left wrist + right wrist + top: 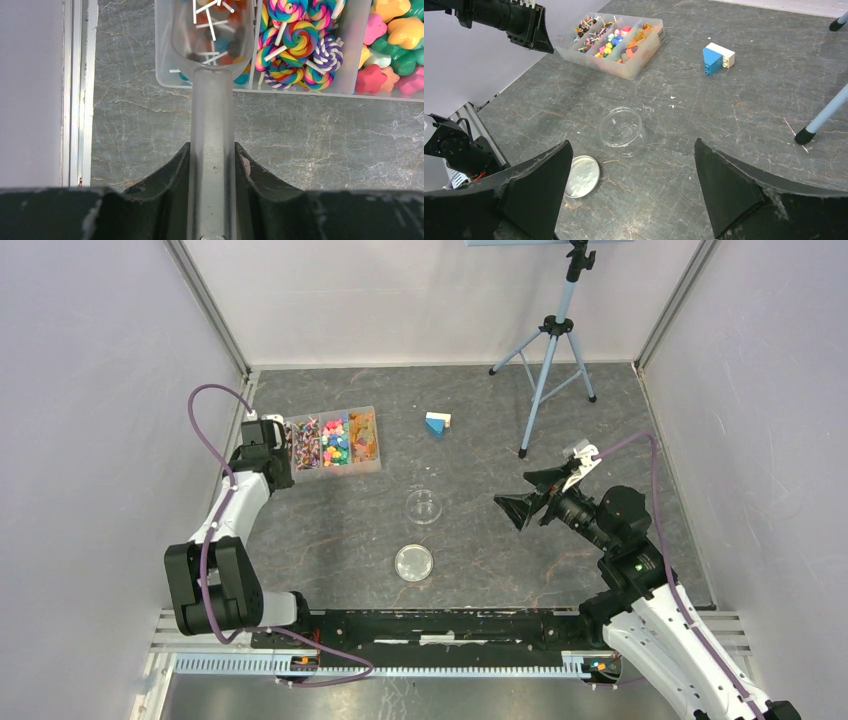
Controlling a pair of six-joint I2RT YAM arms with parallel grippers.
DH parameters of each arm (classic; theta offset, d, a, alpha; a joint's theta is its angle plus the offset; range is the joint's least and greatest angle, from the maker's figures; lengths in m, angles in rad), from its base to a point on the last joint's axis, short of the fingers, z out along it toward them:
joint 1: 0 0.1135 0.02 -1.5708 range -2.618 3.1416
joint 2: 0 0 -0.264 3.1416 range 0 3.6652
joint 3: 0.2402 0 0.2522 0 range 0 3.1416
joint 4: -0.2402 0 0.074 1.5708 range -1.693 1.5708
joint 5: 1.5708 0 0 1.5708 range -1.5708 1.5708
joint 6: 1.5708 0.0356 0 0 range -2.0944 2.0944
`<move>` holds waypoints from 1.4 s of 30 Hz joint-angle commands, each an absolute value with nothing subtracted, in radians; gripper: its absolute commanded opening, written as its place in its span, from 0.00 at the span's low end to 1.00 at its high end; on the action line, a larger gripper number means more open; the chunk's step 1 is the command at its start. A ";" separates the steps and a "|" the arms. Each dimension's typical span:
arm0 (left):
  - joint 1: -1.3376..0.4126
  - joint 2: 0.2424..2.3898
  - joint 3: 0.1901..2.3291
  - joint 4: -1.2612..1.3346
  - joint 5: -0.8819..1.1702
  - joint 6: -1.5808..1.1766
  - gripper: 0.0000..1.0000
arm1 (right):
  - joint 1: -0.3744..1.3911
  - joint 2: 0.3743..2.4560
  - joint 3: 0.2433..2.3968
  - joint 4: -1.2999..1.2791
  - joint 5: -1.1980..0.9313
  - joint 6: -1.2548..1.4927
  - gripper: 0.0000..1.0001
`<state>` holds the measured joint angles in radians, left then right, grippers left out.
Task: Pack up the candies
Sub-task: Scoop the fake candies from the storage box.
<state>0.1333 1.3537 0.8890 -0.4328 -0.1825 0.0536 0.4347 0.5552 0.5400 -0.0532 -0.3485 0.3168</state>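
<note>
The candies (335, 438) fill a clear divided tray (340, 472) at the table's back left. In the left wrist view, swirl lollipops (295, 45) and star-shaped sweets (395, 45) lie in separate compartments. My left gripper (212, 150) is shut on the handle of a translucent scoop (212, 110). The scoop's bowl dips into the leftmost compartment, among small stick candies. My right gripper (632, 142) hangs open and empty above the table, right of a clear round jar (621, 127). The jar's metal lid (582, 176) lies flat nearby.
A blue-and-white block (437, 423) lies behind the jar (424, 507). A tripod (555, 350) stands at the back right, with one foot (806, 135) close to my right arm. White walls enclose the table on three sides.
</note>
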 commanded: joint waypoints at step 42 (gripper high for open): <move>0.139 1.112 0.755 -0.341 -0.210 0.064 0.02 | 0.433 0.556 0.549 0.021 -0.373 0.336 0.98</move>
